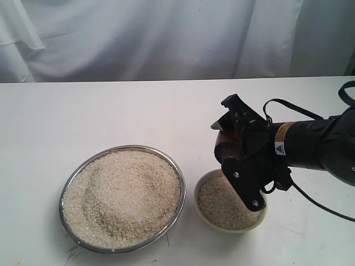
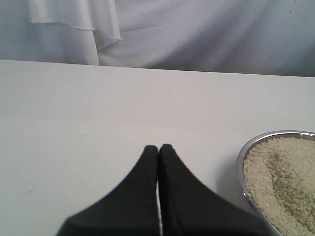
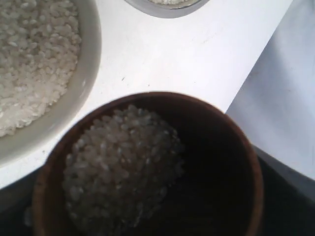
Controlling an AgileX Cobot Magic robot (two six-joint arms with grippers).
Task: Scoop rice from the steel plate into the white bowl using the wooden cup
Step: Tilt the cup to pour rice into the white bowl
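The steel plate (image 1: 65, 191) sits front left, heaped with rice (image 1: 122, 194). Just to its right stands the white bowl (image 1: 206, 219), also holding rice (image 1: 222, 208). My right gripper (image 1: 236, 147) is shut on the wooden cup (image 1: 224, 148), tilted above the bowl's far rim. In the right wrist view the cup (image 3: 246, 162) is partly filled with rice (image 3: 123, 167), with the bowl (image 3: 88, 64) and the plate's edge (image 3: 165, 10) beyond it. My left gripper (image 2: 158, 147) is shut and empty over bare table beside the plate (image 2: 242, 162). It does not show in the exterior view.
A white table (image 1: 111, 116) carries everything. A white cloth backdrop (image 1: 166, 39) hangs behind its far edge. A black cable (image 1: 321, 208) trails from the right arm over the table's right side.
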